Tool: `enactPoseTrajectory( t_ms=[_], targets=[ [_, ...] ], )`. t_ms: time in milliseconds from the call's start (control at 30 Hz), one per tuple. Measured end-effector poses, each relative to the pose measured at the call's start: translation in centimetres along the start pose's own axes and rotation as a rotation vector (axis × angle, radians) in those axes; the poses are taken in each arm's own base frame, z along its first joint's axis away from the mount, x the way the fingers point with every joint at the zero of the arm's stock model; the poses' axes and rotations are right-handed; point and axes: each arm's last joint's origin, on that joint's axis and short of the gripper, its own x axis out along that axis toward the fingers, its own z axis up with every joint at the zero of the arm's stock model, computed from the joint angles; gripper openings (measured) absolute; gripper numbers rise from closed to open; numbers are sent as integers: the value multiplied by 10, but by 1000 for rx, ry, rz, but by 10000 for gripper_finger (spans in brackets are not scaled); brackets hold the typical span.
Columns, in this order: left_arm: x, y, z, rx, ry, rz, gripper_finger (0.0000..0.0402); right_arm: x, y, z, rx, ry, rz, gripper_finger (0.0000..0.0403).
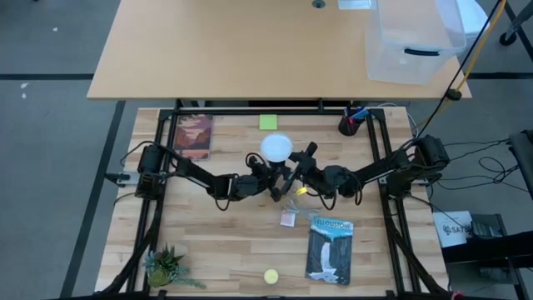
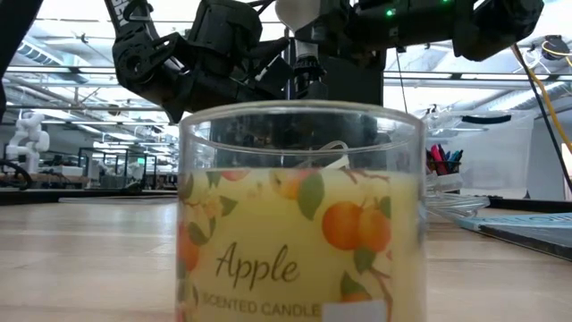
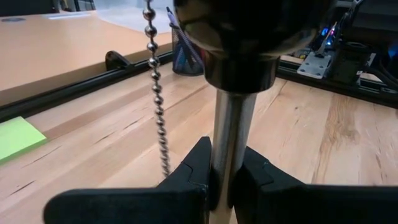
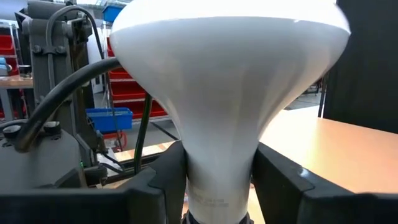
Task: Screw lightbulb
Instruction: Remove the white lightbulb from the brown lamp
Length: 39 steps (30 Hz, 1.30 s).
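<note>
- Nearest, at the middle of the near edge, stands a glass jar of yellow scented candle with an orange-fruit label [image 2: 299,224].
- A small green potted plant [image 1: 165,268] sits by the near left corner of the pale wooden slatted table [image 1: 225,242].
- To the near right, a dark book with a white waterfall cover [image 1: 330,248] lies flat. A small pale packet [image 1: 288,218] lies just beyond it to the left.
- At the table's middle, the left gripper [image 3: 225,155] reaches in from the left. Its jaws are narrow and clamped on an upright silver metal rod [image 3: 231,118].
- The rod is topped by a dark round socket [image 3: 239,43], and a beaded metal pull chain [image 3: 158,106] hangs just beside the rod.
- The right gripper [image 4: 217,180] comes in from the right and meets the left one at the centre. Its jaws are closed on the neck of the white frosted lightbulb [image 4: 224,81], with one finger pressed against each side.
- The lightbulb is held above the table's middle, globe up and neck down over the socket. Whether the neck is threaded in cannot be told.
- Farther back, from left to right, are a reddish-brown book [image 1: 193,135], a square green sticky note [image 1: 268,122] and a black pen cup [image 1: 351,123].
- Beyond the work table is a tan tabletop [image 1: 250,58], with a clear plastic bin [image 1: 414,42] on its right end.
</note>
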Motion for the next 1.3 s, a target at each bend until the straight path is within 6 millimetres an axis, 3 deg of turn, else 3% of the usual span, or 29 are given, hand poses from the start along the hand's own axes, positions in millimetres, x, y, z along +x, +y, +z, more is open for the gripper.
enactPoseTrajectory(
  t_ms=[500, 667, 1300],
  targets=[
    [0, -1, -1, 52, 33, -80, 31, 0, 1, -3, -46, 27, 26, 144],
    [0, 1, -3, 63, 46, -115, 31, -4, -2, 5, -98, 68, 47, 144],
    [-1, -3, -1, 100, 23, -311, 31, -6, -32, 31, -224, 184, 353, 144]
  ],
)
